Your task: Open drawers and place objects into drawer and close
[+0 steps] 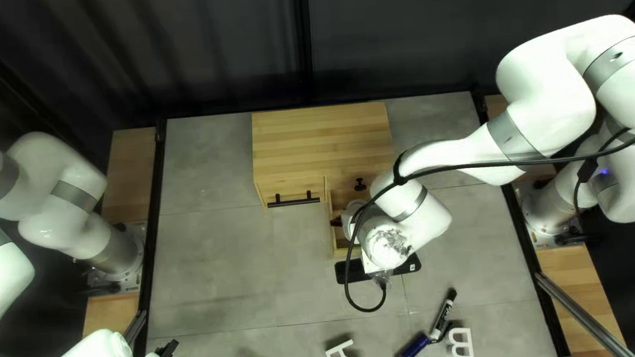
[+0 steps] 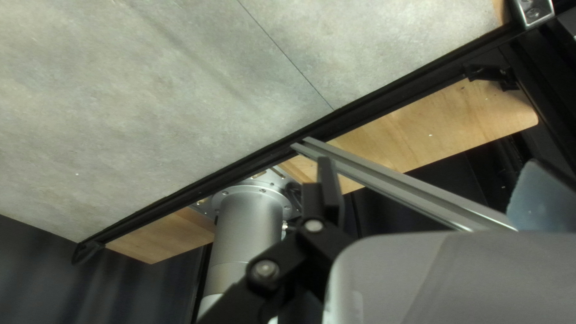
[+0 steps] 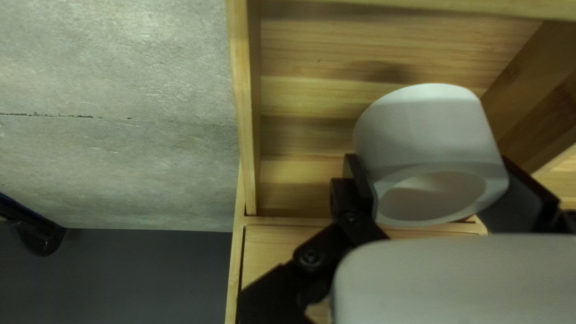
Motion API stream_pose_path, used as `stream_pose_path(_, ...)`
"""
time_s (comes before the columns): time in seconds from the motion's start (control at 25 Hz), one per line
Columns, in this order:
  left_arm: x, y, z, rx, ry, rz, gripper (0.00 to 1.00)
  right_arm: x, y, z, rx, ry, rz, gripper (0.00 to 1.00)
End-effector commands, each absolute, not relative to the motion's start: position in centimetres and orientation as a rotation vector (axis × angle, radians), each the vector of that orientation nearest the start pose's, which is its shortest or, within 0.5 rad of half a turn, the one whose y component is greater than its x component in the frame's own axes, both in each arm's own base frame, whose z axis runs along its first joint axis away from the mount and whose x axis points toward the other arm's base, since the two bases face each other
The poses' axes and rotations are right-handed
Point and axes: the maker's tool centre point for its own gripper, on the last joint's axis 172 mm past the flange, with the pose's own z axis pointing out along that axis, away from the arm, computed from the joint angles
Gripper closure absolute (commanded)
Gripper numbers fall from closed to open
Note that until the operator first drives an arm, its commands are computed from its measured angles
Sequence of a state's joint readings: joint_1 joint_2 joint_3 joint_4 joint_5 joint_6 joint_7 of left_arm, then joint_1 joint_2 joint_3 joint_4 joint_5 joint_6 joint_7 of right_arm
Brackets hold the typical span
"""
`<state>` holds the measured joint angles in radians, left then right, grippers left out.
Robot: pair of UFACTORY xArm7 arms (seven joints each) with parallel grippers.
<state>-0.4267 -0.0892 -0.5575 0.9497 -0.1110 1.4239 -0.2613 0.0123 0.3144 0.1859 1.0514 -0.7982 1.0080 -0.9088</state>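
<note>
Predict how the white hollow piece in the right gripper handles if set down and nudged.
The white hollow piece might roll or rock, its side wall being curved. Probably light for its size, given the opening. Likely stiff: no obvious dent where the right gripper holds it.

Drawer (image 3: 242,108) smooth wood; white cup-like piece (image 3: 426,132) smooth, matt; tabletop (image 1: 211,270) matt.

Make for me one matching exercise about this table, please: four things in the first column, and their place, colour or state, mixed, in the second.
Things:
1. white hollow object
2. long black handle
3. marker nearer to the letter R
4. drawer at the cabinet's right side

Place, colour or state:
A. blue
B. pulled out
C. between the right gripper's fingers
D. on a closed wooden front

Pairs: 1-C, 2-D, 3-A, 4-B
</note>
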Motion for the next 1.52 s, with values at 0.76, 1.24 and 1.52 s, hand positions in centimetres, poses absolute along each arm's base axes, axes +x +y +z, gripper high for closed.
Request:
stream_pose_path(0.76,16.31,-28.75,17.44,-2.748,0.962,0.526,0.0,48.78,-4.32,7.49,1.821,1.996,-0.56,0.9)
stream_pose_path(1.24,16.31,-28.75,17.44,-2.748,0.962,0.526,0.0,49.15,-4.63,6.94,1.814,2.002,-0.552,0.92)
stream_pose_path(1.52,16.31,-28.75,17.44,-2.748,0.962,0.526,0.0,49.13,-4.77,6.68,1.817,1.999,-0.549,0.92)
